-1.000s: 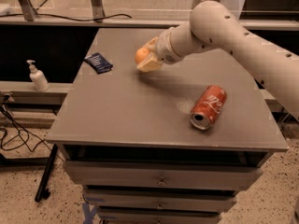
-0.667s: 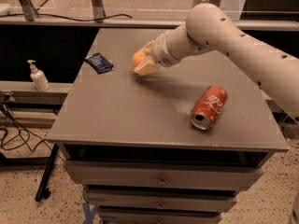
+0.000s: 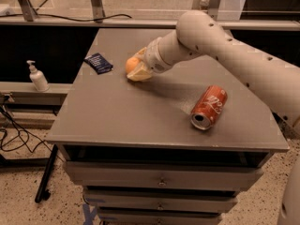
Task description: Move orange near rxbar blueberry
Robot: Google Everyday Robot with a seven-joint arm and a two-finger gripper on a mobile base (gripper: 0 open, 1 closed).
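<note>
The orange (image 3: pixel 131 64) is held in my gripper (image 3: pixel 136 68), whose pale fingers are shut around it just above the grey table top (image 3: pixel 117 111). The rxbar blueberry (image 3: pixel 98 63), a dark navy wrapper, lies flat near the table's left edge, a short way left of the orange. My arm reaches in from the right.
A red soda can (image 3: pixel 208 107) lies on its side at the right of the table. A white pump bottle (image 3: pixel 37 77) stands on a ledge left of the table. Drawers sit below the table front. Cables lie on the floor at the left.
My gripper has carried the orange a little to the left and lower, closer to the blue bar. The can and the bar have not moved.
</note>
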